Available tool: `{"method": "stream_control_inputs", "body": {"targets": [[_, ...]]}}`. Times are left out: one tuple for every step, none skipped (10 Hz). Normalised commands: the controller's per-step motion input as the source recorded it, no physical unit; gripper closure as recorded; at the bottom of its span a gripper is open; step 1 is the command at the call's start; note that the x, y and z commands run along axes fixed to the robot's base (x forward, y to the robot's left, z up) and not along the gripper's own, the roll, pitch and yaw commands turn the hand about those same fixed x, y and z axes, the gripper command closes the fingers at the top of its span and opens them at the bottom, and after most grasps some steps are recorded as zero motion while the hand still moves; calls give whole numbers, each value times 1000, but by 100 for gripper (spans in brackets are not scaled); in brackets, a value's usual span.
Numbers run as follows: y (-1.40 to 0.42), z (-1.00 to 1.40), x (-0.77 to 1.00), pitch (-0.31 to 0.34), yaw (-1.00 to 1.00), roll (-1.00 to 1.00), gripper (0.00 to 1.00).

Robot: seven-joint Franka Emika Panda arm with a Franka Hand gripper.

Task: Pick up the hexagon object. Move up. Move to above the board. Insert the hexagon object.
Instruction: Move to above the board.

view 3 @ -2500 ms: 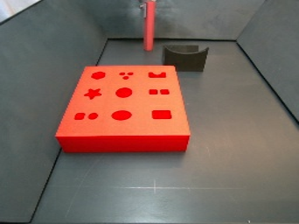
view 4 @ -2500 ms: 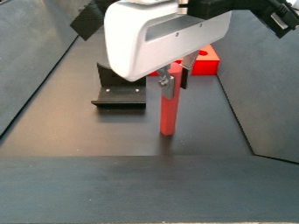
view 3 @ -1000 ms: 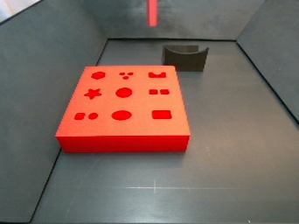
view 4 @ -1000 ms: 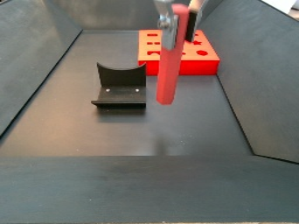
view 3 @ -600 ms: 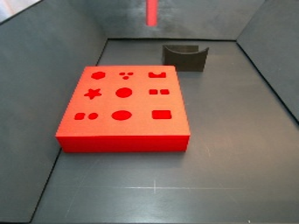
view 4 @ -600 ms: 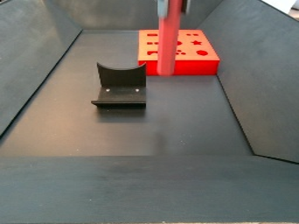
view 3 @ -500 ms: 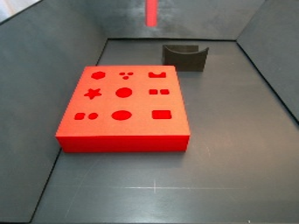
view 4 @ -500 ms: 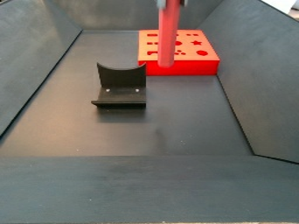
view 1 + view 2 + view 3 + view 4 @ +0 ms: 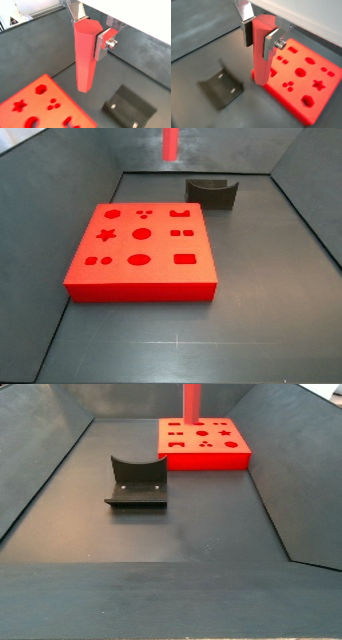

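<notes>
The hexagon (image 9: 84,55) has been lifted well clear of the counter (image 9: 201,514) and is clamped upright in the gripper (image 9: 90,31); over the last seconds it has been carried toward the board (image 9: 203,442), so the lift is judged done, with insertion remaining

gripper (image 9: 89,31) — flat silver finger plates (image 9: 271,42), one screw, white housing above.

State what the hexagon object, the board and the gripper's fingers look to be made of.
Hexagon object, clamped in the gripper: probably plastic, uniform matte red-pink, flat facets with soft sheen. Board: likely the same plastic, bright red, matte, with clean-edged cutouts. Fingers: apparently metal, flat silver plates fastened with a screw.
</notes>
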Motion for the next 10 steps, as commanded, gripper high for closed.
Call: {"method": "stream_control_inputs", "body": {"targets": [[-1000,323,-6,77,-130,-21,100],[-1000,325,-5,70,-52,-26,100],[-1000,331,-1,58,-30,-20,100],[-1000,333,-1,60,-17,-26,100],[-1000,341,4,56,2,0,100],[-1000,347,15,62,8,-4,100],[-983,343,43,79,3,0,100],[-807,282,55,90,1,-3,100],[-459,163,69,116,7,9,100],[-264,97,73,116,9,8,100]]}}
